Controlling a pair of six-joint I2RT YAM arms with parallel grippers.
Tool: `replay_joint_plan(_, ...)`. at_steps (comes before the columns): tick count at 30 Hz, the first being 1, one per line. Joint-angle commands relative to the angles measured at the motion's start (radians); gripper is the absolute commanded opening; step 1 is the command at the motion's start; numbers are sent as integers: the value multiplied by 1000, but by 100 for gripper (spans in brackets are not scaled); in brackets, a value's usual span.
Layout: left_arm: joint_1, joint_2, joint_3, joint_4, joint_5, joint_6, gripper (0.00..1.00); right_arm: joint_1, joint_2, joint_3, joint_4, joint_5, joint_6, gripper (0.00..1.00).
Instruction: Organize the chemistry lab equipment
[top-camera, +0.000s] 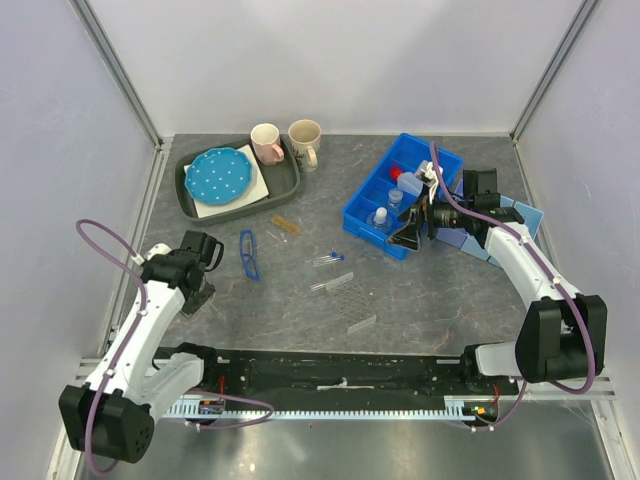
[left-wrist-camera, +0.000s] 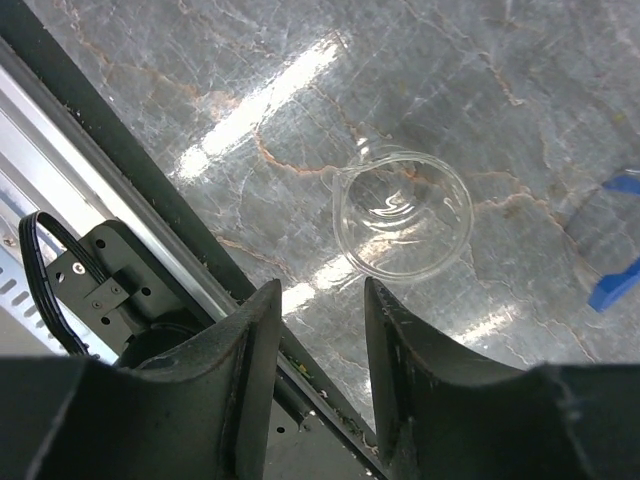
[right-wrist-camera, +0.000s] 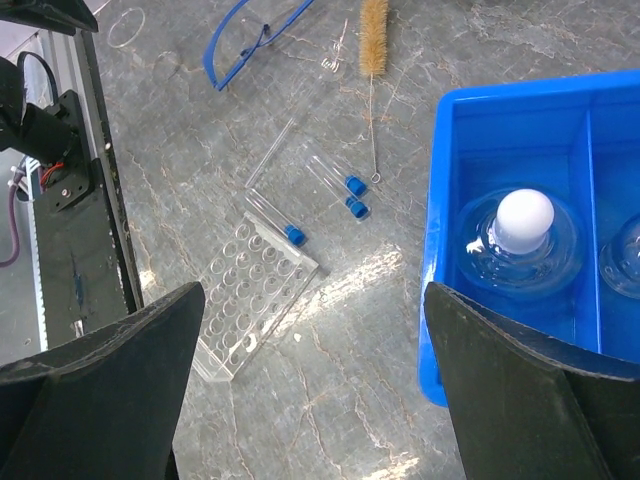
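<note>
Tableware at back left of a grey table (top-camera: 430, 300), blue bin (top-camera: 370, 232) at right.
Blue dotted plate (top-camera: 222, 172) on white paper (top-camera: 235, 203) in a grey tray (top-camera: 186, 190); pink mug (top-camera: 266, 141) upright in its far corner, beige mug (top-camera: 305, 139) upright beside it.

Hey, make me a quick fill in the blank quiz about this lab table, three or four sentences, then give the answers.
1. The left gripper holds ____; the small clear glass beaker stands free on the table ahead of it.
2. The clear plastic tubes lying on the table have ____ caps.
3. In and beside the grey tray stand ____ ceramic mugs.
4. The right gripper, by the blue plastic bin, is ____.
Missing words: nothing, blue, two, open.
</note>
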Motion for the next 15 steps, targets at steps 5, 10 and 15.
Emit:
replay_joint_plan(5,24,39,-61,103,-13,-78,46,-1,-9,20,-6,-36,-46,98)
replay_joint_plan(10,49,74,-99,182,10,-41,47,0,-4,20,-14,-45,-57,98)
replay_joint_plan(15,76,108,-114,229,18,-35,46,0,-6,22,-28,-54,-74,98)
